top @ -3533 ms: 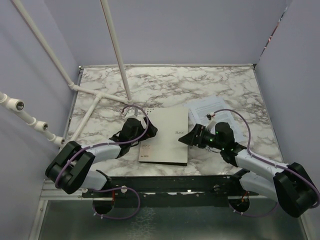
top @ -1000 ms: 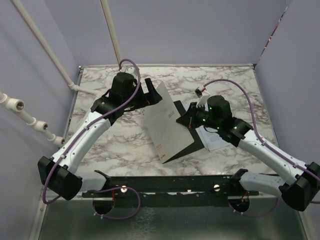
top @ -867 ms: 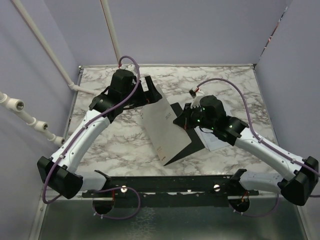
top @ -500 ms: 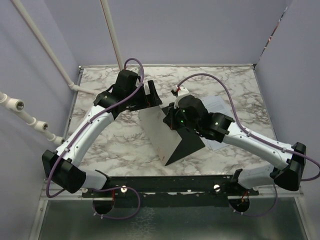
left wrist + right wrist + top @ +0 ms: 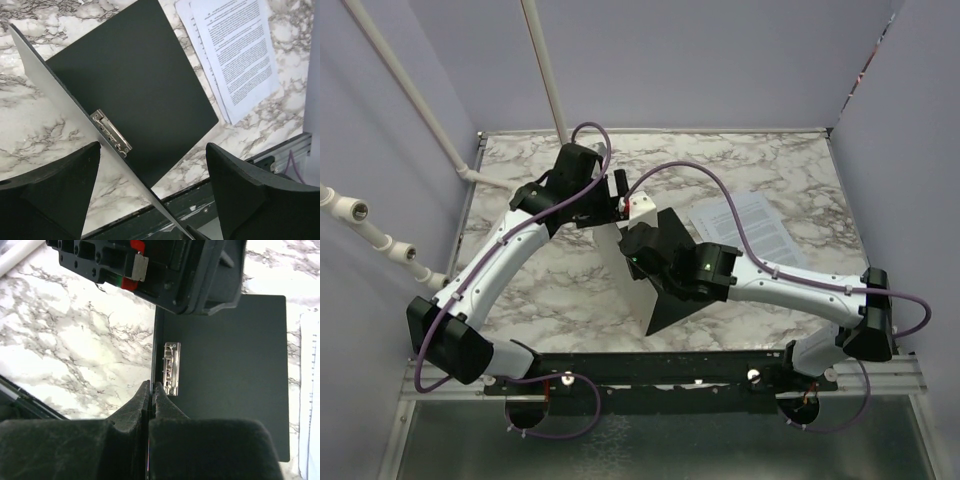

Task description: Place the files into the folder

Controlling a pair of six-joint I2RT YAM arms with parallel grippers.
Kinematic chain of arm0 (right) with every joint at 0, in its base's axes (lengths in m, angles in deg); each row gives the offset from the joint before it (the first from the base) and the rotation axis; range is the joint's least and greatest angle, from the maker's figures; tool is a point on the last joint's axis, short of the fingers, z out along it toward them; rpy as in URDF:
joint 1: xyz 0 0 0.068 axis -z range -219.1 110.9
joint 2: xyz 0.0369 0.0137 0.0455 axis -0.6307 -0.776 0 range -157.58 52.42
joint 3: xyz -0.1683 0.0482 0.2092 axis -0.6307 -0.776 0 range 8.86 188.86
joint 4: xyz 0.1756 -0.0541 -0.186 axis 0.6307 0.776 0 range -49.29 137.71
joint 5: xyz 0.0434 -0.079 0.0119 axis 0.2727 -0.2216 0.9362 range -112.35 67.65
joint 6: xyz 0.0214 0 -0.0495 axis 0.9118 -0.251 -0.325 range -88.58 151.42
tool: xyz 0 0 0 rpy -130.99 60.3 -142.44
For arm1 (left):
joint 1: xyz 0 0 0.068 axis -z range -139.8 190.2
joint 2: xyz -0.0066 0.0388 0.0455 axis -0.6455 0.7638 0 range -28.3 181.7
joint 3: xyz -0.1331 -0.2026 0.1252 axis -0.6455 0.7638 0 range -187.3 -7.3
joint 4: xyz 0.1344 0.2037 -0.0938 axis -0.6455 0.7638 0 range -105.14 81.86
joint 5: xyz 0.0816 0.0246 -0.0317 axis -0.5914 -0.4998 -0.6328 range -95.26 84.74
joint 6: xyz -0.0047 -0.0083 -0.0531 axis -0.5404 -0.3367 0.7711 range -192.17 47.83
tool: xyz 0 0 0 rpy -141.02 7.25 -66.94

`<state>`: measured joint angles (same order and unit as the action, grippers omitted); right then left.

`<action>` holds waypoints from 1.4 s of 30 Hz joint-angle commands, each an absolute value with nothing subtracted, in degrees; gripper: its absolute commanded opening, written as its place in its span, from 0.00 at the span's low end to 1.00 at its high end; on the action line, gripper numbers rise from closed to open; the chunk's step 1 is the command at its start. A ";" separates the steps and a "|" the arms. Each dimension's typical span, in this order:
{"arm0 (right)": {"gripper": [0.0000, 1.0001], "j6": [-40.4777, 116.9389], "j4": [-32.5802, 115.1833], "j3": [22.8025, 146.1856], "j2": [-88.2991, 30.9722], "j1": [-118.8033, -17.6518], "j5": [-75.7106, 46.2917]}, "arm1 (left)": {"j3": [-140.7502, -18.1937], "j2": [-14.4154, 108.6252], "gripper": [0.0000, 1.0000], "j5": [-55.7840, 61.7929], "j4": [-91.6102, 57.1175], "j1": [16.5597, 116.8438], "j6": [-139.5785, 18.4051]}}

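A: Start with the marble table (image 5: 520, 290). Where does everything sit?

B: The folder (image 5: 672, 312) is near the middle, half open. Its black back panel lies flat on the marble, and its grey cover (image 5: 635, 275) stands up from the spine, tilted rather than laid over. The files (image 5: 750, 225) lie flat to the right, just beside the black panel and not yet inside.

A: And the arms?

B: The right gripper (image 5: 151, 390) has its fingers pressed together on an edge of the cover, which its own camera sees edge-on. The left gripper (image 5: 154, 150) hangs over the folder with its fingers wide apart. The cover's edge runs between them, and I can't see either one touching it.

A: So the step is getting the cover fully open?

B: I judge so. To do it well, the right arm should carry the edge in an arc about the spine, away from the files. A sideways pull would likely slide the whole folder on the smooth marble. The left gripper could steady the cover or press the back panel down meanwhile.

A: Anything small to mind?

B: The silver clip (image 5: 112, 132) by the spine. The sheets probably go under it, so the cover should lie flat and clear of it before anyone reaches for paper.
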<state>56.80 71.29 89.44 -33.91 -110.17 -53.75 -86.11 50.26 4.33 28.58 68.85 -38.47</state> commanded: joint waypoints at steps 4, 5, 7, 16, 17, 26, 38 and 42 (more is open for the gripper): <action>0.00 56.29 72.22 91.71 -35.85 -112.99 -62.80 | -85.22 50.64 0.70 4.10 32.65 68.68 -41.37; 0.00 56.29 71.84 91.62 -35.95 -113.20 -62.71 | -85.16 50.60 0.65 3.99 33.07 68.68 -41.48; 0.00 56.21 71.34 91.65 -36.35 -113.89 -63.06 | -84.77 50.54 0.57 3.97 33.79 68.68 -41.73; 0.00 55.76 68.77 90.99 -36.48 -115.97 -63.88 | -82.80 49.14 0.33 1.29 35.78 68.60 -42.81; 0.00 55.76 68.34 90.70 -36.45 -116.04 -63.68 | -82.80 48.90 0.28 0.72 35.83 68.59 -42.89; 0.00 55.87 65.52 88.86 -35.85 -116.44 -62.53 | -81.72 48.21 0.01 -0.08 35.71 68.45 -43.14; 0.63 55.69 61.89 84.81 -29.94 -116.45 -59.04 | -81.06 47.19 0.00 -4.79 34.98 66.70 -45.13; 0.74 56.12 63.65 82.23 -25.98 -116.49 -59.68 | -79.93 46.83 0.00 -6.05 32.43 65.79 -46.07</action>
<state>55.80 63.62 84.43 -30.08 -116.33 -59.12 -81.41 48.67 -1.53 34.24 66.70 -42.36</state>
